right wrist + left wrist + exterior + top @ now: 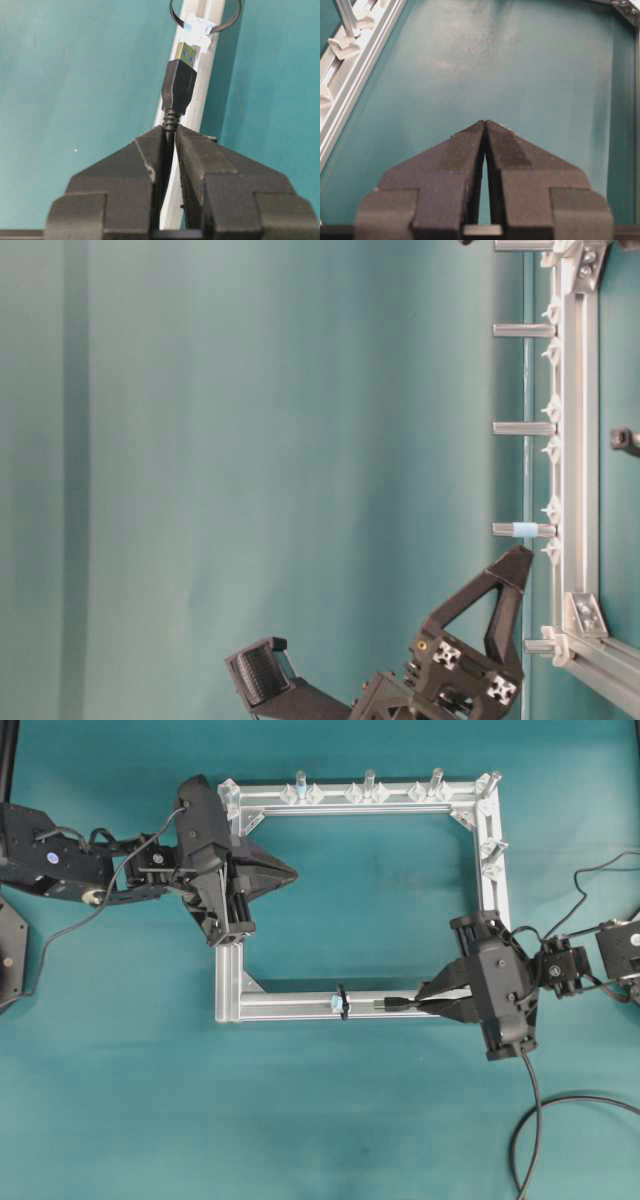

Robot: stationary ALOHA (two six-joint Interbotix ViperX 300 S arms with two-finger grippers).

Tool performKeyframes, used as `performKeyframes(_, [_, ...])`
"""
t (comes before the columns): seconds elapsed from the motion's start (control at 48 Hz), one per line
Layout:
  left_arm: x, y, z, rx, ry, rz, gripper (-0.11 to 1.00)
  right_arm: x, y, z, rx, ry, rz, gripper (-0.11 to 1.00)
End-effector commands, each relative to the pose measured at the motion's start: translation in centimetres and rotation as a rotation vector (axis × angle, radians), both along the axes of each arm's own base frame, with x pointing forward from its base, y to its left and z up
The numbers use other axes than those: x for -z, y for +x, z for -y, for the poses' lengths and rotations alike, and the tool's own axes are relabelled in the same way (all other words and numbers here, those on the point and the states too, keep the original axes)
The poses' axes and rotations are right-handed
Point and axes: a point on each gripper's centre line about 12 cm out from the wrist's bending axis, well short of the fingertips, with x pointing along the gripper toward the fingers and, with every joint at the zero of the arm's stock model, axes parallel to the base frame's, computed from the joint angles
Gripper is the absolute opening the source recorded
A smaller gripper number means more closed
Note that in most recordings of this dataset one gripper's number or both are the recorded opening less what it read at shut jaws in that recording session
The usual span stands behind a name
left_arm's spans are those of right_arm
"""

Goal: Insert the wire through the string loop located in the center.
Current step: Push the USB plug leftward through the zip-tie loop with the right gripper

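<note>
The jaws of the right gripper (170,131) pinch the long black wire (178,85); the left gripper (485,125) is closed, empty. Its gold plug is near the tiny black string loop (341,1001), not yet through.

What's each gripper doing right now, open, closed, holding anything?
Left gripper: closed, holding nothing.
Right gripper: closed on the wire, just behind its plug.

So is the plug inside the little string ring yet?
Not yet. The wire's gold plug tip sits just short of the string loop, held by the right fingers.
</note>
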Motion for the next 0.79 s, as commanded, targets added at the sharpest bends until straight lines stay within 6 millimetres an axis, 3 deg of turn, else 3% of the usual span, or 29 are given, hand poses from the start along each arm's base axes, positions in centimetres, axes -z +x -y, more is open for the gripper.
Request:
performKeyframes(0.0, [-1.3,0.4,0.1,0.004,0.004,0.040,0.00,-0.9,0.3,0.1,0.003,0.003,0.032,0.11])
performKeyframes(0.77, [-1.6,0.6,0.2,0.009,0.005,0.049,0.00,-1.0,1.1,1.1,0.040,0.004,0.038,0.11])
